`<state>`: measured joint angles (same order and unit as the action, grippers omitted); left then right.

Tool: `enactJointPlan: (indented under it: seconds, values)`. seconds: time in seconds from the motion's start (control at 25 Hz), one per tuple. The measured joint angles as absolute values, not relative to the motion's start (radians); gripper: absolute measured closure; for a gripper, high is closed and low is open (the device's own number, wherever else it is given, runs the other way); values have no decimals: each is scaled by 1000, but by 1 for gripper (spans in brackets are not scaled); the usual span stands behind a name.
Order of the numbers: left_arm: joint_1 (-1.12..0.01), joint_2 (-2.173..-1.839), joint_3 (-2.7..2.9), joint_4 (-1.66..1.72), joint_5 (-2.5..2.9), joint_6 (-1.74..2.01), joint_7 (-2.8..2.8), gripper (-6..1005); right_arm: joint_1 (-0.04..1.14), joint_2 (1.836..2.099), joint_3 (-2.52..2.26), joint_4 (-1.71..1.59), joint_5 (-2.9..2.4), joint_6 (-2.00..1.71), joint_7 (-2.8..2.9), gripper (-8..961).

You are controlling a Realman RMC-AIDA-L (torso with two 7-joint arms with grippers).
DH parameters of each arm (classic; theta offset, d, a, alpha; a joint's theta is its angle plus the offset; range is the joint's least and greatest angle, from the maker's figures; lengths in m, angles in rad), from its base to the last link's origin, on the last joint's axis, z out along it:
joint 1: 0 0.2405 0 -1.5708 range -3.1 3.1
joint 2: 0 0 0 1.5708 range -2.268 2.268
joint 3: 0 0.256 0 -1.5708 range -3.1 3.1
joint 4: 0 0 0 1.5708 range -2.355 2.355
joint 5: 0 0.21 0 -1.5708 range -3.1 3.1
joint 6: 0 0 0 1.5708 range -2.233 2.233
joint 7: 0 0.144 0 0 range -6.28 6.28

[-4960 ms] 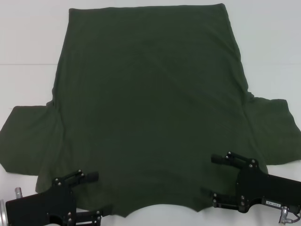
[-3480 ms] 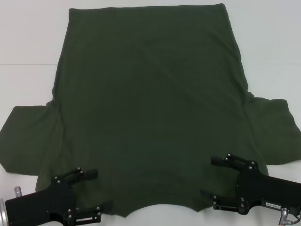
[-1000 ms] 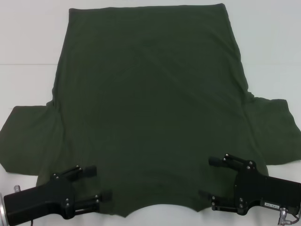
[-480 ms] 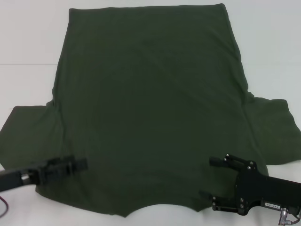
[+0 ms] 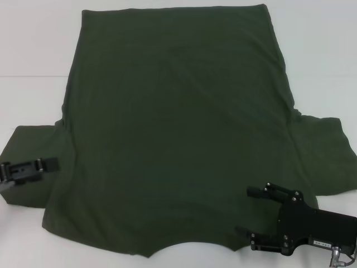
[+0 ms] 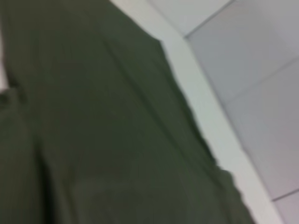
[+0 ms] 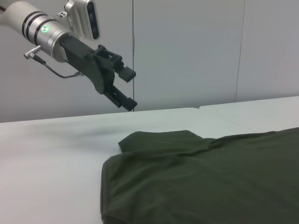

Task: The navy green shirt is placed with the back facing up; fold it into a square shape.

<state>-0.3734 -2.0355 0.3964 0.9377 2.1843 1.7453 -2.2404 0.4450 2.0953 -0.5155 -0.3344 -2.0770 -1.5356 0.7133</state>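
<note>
1. We've got the navy green shirt [image 5: 178, 134] spread flat on the white worktop [image 5: 33, 44], plain back up, hem at the far end and neckline nearest us. That's the layout a square fold wants, with both sleeves lying out to the sides and ready to be turned inward.

2. Our left tool [image 5: 49, 164] is out over the left sleeve [image 5: 33, 167], and from the right wrist view it hangs in the air above that sleeve's outer edge, clear of the cloth. We judge it's lining up to take the sleeve first.

3. The left tool's jaws stand apart with nothing between them; the right wrist view shows daylight between the two fingers [image 7: 126, 73].

4. Our right tool [image 5: 249, 211] sits low over the shirt's near right corner, beside the right sleeve [image 5: 323, 156]. Its two fingers are spread wide, one near the shoulder, one by the neckline edge, and no cloth is pinched.

5. Whether the right tool's fingers actually press on the fabric, we can't tell.

6. No fold is made yet: the shirt lies full width.
</note>
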Motion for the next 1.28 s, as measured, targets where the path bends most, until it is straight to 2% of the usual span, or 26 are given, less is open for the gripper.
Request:
enactJointPlan:
  seconds: [0.24,0.6,0.96,1.28]
  values:
    - [-386,-2030,400,1026,2319,1693,-2356,94,446,2095,-517,-334,-2077,-1536,713,68]
    - [-403,-1984,407,1002,2450,1528,-2496,95,446,2095,-520,-334,-2077,-1535,714,68]
    - [-481,-1943,410,841,2545,1391,-2520,95,443,2095,-522,-334,-2077,-1528,715,69]
    - [-506,-1930,410,812,2584,1345,-2552,94,444,2095,-522,-334,-2078,-1526,715,69]
